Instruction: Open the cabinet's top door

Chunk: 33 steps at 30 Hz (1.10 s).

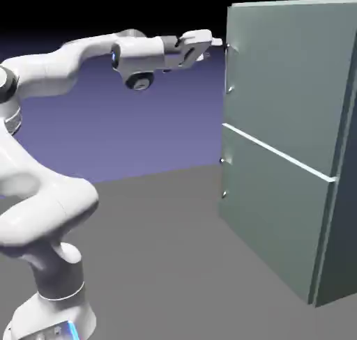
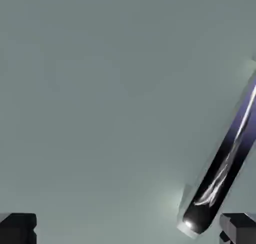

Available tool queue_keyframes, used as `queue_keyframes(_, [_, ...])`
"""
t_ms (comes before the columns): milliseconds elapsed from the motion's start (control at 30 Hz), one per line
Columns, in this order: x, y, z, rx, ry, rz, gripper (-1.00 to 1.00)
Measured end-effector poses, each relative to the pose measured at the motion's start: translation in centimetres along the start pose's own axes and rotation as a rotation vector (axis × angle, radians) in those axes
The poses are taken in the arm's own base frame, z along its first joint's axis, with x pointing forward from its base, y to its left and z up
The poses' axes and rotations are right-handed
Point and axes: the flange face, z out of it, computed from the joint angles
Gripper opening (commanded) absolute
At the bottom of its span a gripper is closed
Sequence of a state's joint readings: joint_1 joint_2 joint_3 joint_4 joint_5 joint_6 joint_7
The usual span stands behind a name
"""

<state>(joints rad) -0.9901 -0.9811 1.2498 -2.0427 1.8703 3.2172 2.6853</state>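
With the gripper (image 1: 216,44) spread wide and empty near the upright handle (image 2: 220,165) on the cabinet's upper left, the top door (image 1: 289,81) looks rigid, probably heavy, its slick bar best grasped mid-length.

The shiny, dark cylindrical metal bar handle (image 2: 220,173) slanted from 3 o'clock down to about 5, over a flat grey-green door panel (image 2: 110,98). The gripper with two blocky dark-grey fingertips (image 2: 128,229) was wide open, tips at 7 and 5 o'clock, handle's lower end between them, nearer the 5 o'clock one.
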Motion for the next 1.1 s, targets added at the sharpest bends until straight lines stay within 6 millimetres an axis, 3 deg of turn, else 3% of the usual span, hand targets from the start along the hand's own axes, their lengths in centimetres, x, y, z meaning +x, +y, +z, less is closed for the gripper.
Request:
queue_keyframes(133, [4.9, 0.4, 1.7, 0.008, 0.022, 0.264, 0.00])
queue_keyframes(300, [5.3, 0.4, 6.7, 0.008, 0.024, 0.280, 0.00])
queue_keyframes(333, [5.3, 0.4, 6.8, 0.008, 0.024, 0.280, -1.00])
queue_keyframes(400, [5.3, 0.4, 6.8, 0.008, 0.024, 0.280, -1.00])
queue_keyframes(767, [3.4, -2.7, -1.4, -0.143, 0.137, 0.283, -1.00])
queue_keyframes(1100, [0.6, -7.4, -9.2, -0.302, 0.258, 0.279, -1.00])
